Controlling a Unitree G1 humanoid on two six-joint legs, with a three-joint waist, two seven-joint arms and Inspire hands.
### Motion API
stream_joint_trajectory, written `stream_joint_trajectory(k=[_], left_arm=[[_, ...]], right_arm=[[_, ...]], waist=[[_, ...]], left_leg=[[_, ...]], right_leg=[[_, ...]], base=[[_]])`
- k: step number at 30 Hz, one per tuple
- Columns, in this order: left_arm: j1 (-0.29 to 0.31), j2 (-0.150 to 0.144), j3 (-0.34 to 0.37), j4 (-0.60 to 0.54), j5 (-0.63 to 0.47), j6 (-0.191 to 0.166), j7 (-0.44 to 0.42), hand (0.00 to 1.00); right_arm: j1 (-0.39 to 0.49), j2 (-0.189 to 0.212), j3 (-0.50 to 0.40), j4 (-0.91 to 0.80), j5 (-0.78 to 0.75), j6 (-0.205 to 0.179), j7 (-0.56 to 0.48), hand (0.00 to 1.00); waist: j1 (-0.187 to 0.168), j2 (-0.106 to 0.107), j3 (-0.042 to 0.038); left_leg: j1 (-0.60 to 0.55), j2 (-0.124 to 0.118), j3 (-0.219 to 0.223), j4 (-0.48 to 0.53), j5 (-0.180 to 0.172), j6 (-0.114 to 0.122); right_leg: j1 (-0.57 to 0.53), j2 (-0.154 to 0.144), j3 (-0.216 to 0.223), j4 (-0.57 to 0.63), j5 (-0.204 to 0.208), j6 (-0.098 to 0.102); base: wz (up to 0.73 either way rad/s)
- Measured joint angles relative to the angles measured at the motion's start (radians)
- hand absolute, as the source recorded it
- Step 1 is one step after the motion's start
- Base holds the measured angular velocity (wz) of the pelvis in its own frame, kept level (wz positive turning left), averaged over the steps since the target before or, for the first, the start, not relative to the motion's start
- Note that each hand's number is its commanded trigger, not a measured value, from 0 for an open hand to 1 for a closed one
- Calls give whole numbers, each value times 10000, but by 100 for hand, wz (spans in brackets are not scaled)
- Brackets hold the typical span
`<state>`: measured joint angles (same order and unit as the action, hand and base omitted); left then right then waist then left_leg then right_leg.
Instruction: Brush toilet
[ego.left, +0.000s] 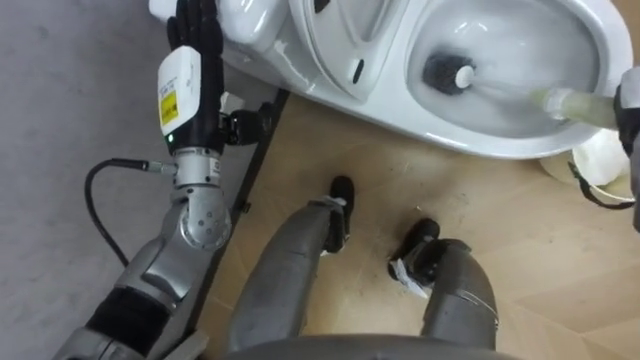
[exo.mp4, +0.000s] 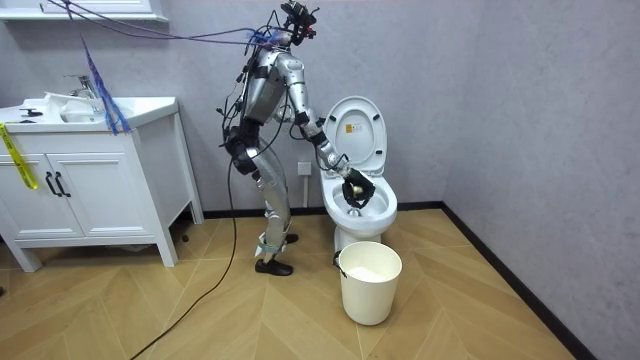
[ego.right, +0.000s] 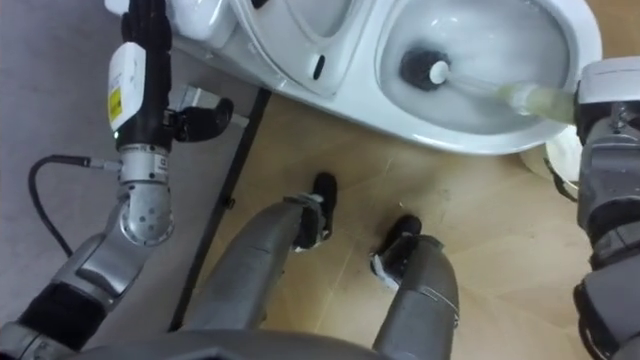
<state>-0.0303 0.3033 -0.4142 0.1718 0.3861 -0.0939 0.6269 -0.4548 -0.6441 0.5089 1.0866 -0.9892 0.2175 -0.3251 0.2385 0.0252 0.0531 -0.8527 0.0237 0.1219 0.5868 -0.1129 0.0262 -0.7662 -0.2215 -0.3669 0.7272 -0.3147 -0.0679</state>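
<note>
The white toilet (ego.left: 560, 20) stands open across the top of the eye views, its lid (exo.mp4: 357, 125) raised. A toilet brush with a dark round head (ego.left: 447, 73) lies inside the bowl, and its pale handle (ego.left: 560, 103) runs right over the rim. My right hand (ego.left: 630, 100) at the right edge is curled round the handle's end. My left arm reaches up on the left, and my left hand (ego.left: 195, 25) rests by the toilet's outer side near the lid hinge, its fingers hard to read. In the room view I stand bent over the bowl with my right hand (exo.mp4: 352, 188) above it.
A white bucket (exo.mp4: 370, 282) stands on the wood floor in front of the toilet, and its rim (ego.left: 603, 160) shows below the bowl at right. A white vanity cabinet (exo.mp4: 90, 170) with a sink is at the room view's left. Grey walls close in behind and beside the toilet.
</note>
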Motion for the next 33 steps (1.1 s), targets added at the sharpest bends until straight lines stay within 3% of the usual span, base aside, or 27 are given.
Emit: stream_joint_trajectory(k=[3, 5, 8, 10, 14, 18, 20, 21, 23, 24, 25, 29, 31, 33], left_arm=[[28, -12, -58, 167, -19, -7, -10, 0], [27, -131, -100, 431, -19, -34, 78, 0], [115, -404, -125, 605, -93, -76, 334, 0], [387, -507, -117, 592, -292, -77, 523, 0], [787, -633, 33, 713, -626, -102, 687, 0], [819, -635, 119, 744, -661, -73, 690, 0], [787, -553, 45, 629, -689, -43, 693, 0], [786, -484, -5, 547, -718, -27, 691, 0], [629, -283, -120, 265, -806, -42, 710, 0], [600, -237, -144, 162, -795, -46, 724, 0], [582, -154, -153, -17, -749, -112, 726, 0], [539, -93, -164, -448, -576, -211, 724, 0], [537, -75, -153, -435, -561, -192, 696, 0], [498, -73, -73, -318, -440, -193, 679, 0]], right_arm=[[324, 961, -71, -210, -91, 247, -110, 100], [869, 1799, -317, -836, -120, 782, -13, 100], [1467, 2383, -833, -1641, -154, 1393, 217, 100], [1675, 2746, -1024, -1903, 32, 1613, 278, 100], [1999, 3536, -1124, -1918, 532, 1901, 445, 100], [1647, 3501, -1132, -1378, 781, 1842, 330, 100], [1222, 3159, -898, -575, 1682, 1306, -19, 100], [1114, 3020, -832, -346, 2066, 1131, -125, 100], [828, 2720, -714, 325, 4047, 451, -528, 100], [732, 2661, -716, 545, 4614, 277, -609, 100], [555, 2501, -864, 917, 5521, -8, -697, 100], [156, 1820, -1517, 1355, 7321, -556, -781, 100], [-31, 1674, -1619, 1591, 7677, -689, -881, 100], [81, 1619, -1611, 1595, 7677, -785, -982, 100]], waist=[[-117, -31, -16], [-175, 38, -45], [-230, 453, -111], [-343, 673, -224], [-537, 1007, -320], [-524, 1068, -302], [-407, 1002, -248], [-397, 939, -203], [-394, 637, 2], [-384, 605, 23], [-413, 467, 112], [-459, 240, 155], [-549, 197, 143], [-707, -20, 142]], left_leg=[[284, 80, -78, -57, -1, 1], [528, 160, -126, -210, -29, 39], [618, 329, -175, -433, -52, 69], [728, 332, -115, -750, 30, 86], [975, 351, 91, -1052, 82, 73], [996, 383, 79, -1066, 130, 1], [946, 376, 115, -1026, 135, -2], [945, 340, 135, -1023, 135, -2], [802, 252, 184, -963, 153, 19], [733, 173, 183, -918, 159, 28], [540, 142, 171, -806, 168, 44], [-57, -138, 129, -457, 212, 116], [-82, -170, 132, -352, 212, 116], [-10, -218, 146, -250, 212, 117]], right_leg=[[437, 196, -57, -349, 48, 81], [755, 333, -118, -635, 124, 140], [1059, 656, -224, -1279, 450, 172], [1110, 763, -162, -1618, 673, 172], [1247, 849, -50, -1830, 745, 157], [1243, 816, -82, -1873, 728, 88], [1154, 754, -72, -1754, 667, 63], [1101, 677, -71, -1642, 610, 51], [794, 424, -46, -1170, 384, 67], [695, 360, -38, -1033, 331, 63], [458, 215, -44, -774, 223, 66], [-267, -216, 76, 4, -2, 117], [-269, -265, 98, 75, -20, 143], [-196, -373, 72, 233, -87, 141]], base=[[0], [0], [-9], [-23], [-10], [0], [0], [6], [17], [23], [23], [19], [2], [6]])
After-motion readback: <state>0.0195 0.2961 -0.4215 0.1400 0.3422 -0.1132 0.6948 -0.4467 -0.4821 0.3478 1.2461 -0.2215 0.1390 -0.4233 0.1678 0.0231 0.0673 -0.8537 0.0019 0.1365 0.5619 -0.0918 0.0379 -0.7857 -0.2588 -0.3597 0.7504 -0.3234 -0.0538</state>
